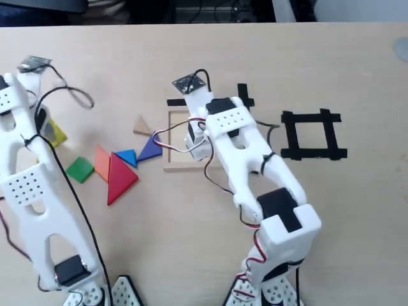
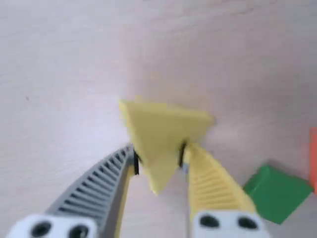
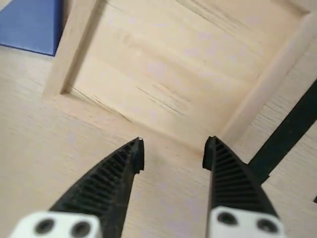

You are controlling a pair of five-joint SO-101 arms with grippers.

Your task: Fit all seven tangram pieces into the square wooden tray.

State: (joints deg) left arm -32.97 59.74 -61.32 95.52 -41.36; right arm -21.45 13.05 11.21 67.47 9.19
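The square wooden tray (image 1: pixel 180 167) lies mid-table with nothing in the part of its floor (image 3: pixel 173 64) that I see. My right gripper (image 3: pixel 173 151) hangs open just above the tray's rim, under the right arm (image 1: pixel 233 137). My left gripper (image 2: pixel 158 161) is shut on the yellow triangle (image 2: pixel 161 131), at the table's far left (image 1: pixel 56 134). Between the arms lie the green square (image 1: pixel 80 169), orange parallelogram (image 1: pixel 101 162), red triangle (image 1: pixel 121 178), small blue triangle (image 1: pixel 126 156), dark blue triangle (image 1: pixel 150 150) and tan triangle (image 1: pixel 141 125).
A square outline of black tape (image 1: pixel 312 135) marks the table right of the tray, and more black tape (image 1: pixel 242 95) lies behind it. The dark blue triangle (image 3: pixel 29 25) touches the tray's outer edge. Cables trail from both arms.
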